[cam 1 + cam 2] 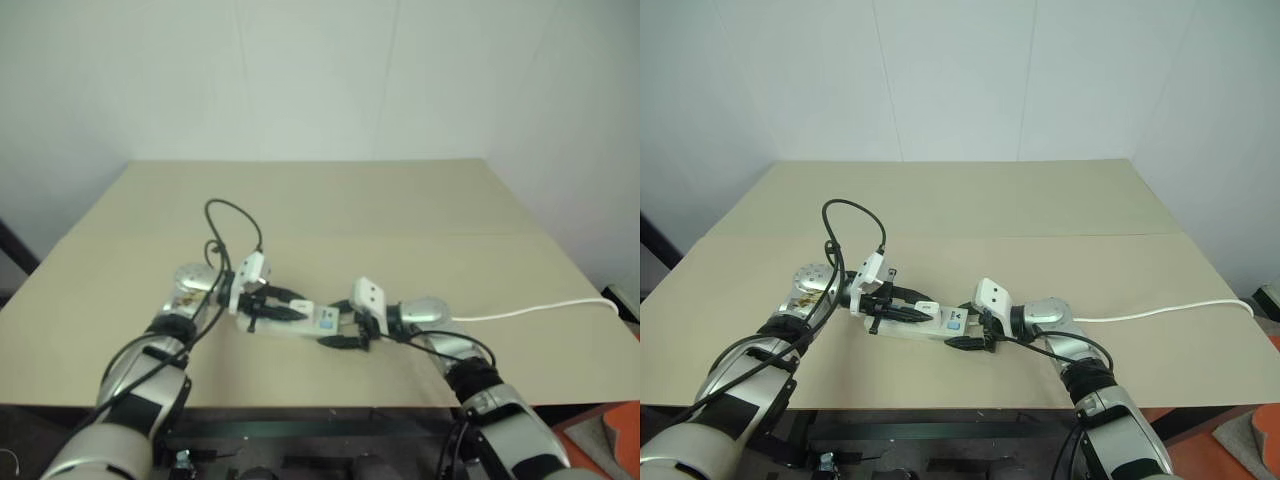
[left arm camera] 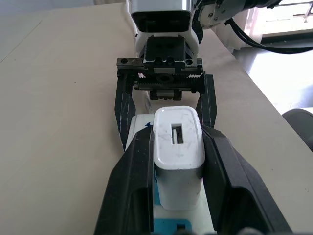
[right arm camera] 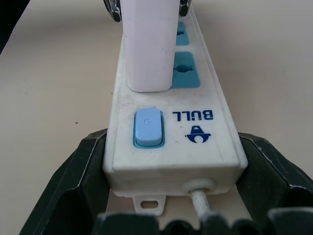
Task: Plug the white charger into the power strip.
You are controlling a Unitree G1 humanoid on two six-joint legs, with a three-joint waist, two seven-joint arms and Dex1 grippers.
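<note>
On the table (image 1: 330,200), our right gripper (image 3: 171,196) clamps the power strip (image 3: 171,142) at its cable end while our left gripper (image 2: 178,161) pinches the seated white charger (image 2: 178,156).

I see the white charger (image 3: 148,46) standing upright in the power strip (image 3: 172,132), just beside its blue switch; the long white strip lies flat, cable end nearest that switch.
</note>
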